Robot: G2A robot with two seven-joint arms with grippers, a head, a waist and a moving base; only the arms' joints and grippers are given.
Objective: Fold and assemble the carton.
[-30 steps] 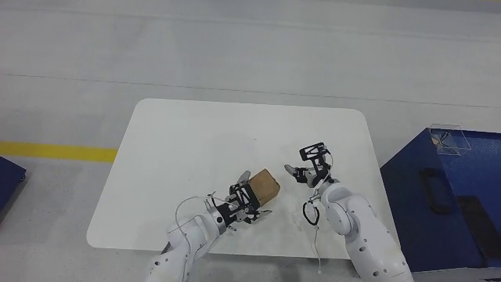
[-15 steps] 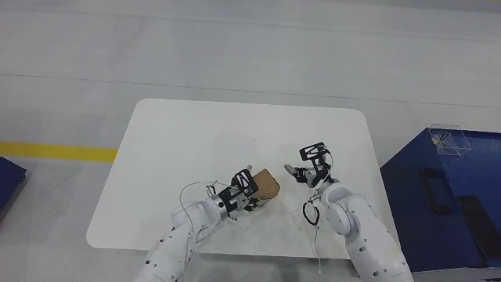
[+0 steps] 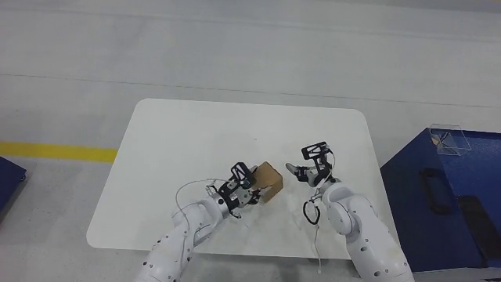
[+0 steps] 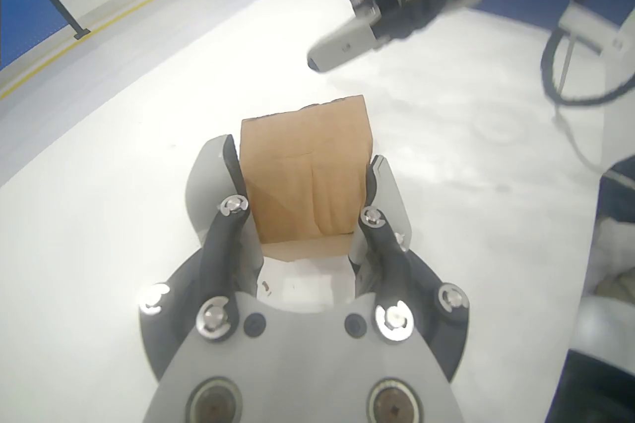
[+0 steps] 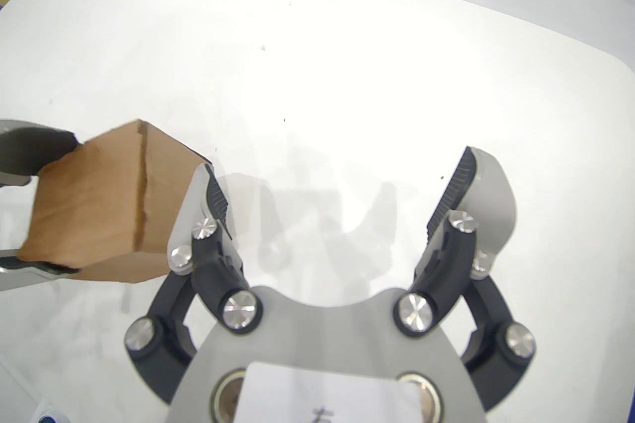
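Firmly clamped in the left tool (image 4: 303,159), the small brown cardboard carton (image 4: 303,177) was at the near middle of the white table (image 3: 196,133), the right tool (image 5: 342,179) gaping empty just beside it; harder squeezing might crush its creased wall, or a nudge twist it loose.

The carton (image 3: 268,178), a small brown cardboard box folded into a block, was clamped on two opposite sides between the fingers of the left gripper (image 4: 303,154), above the near middle of the white table (image 3: 196,133). Its broad upper face bore shallow creases and a ragged far edge, and two of its faces met along a straight edge. Whether its underside touched the table could not be told.
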